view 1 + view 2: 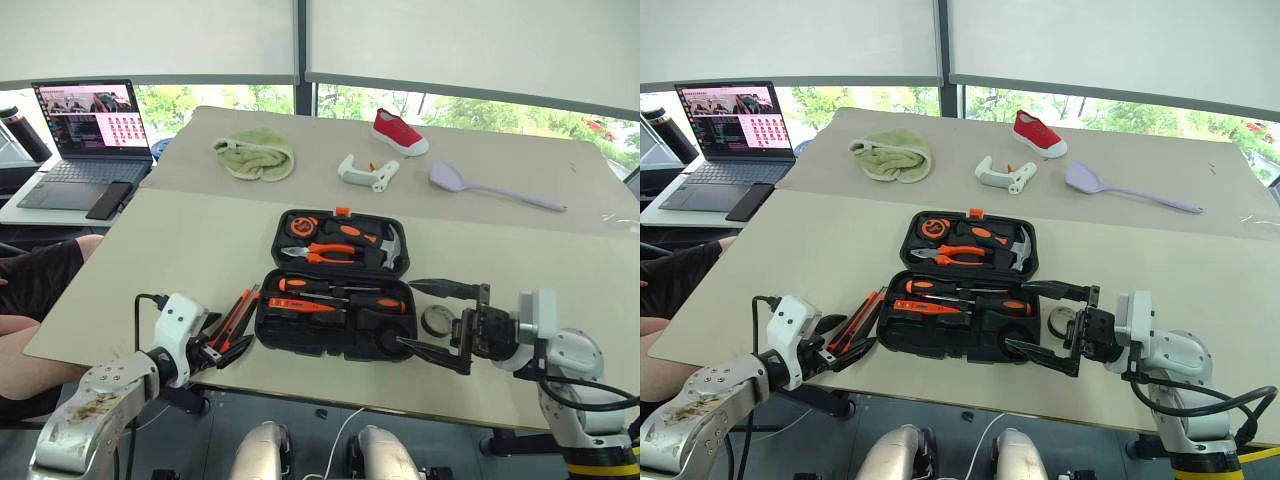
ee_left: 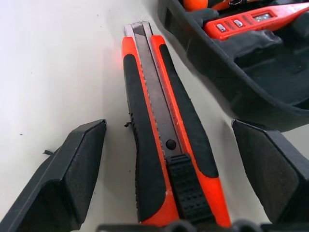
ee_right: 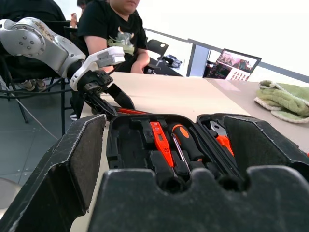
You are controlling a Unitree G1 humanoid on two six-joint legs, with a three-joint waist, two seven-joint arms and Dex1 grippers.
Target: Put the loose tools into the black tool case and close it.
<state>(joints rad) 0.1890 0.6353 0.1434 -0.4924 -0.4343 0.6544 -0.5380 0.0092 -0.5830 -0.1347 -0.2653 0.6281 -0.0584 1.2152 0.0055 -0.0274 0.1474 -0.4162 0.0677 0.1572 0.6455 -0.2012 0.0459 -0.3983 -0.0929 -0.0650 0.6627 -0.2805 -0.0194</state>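
While no writing is legible, both end effectors, left and right, gape apart, holding nothing.

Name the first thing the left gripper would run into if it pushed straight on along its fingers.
Most likely the orange-black utility knife: it lies on the table between the open left gripper fingers, pointing the same way. The black tool case sits just beyond, slightly to one side.

Bare table left of the open black tool case, blocked near the case's left wall only by the utility knife. Small tape roll just beside the case's right wall. Towel, shoe, spatula well apart at the far side.
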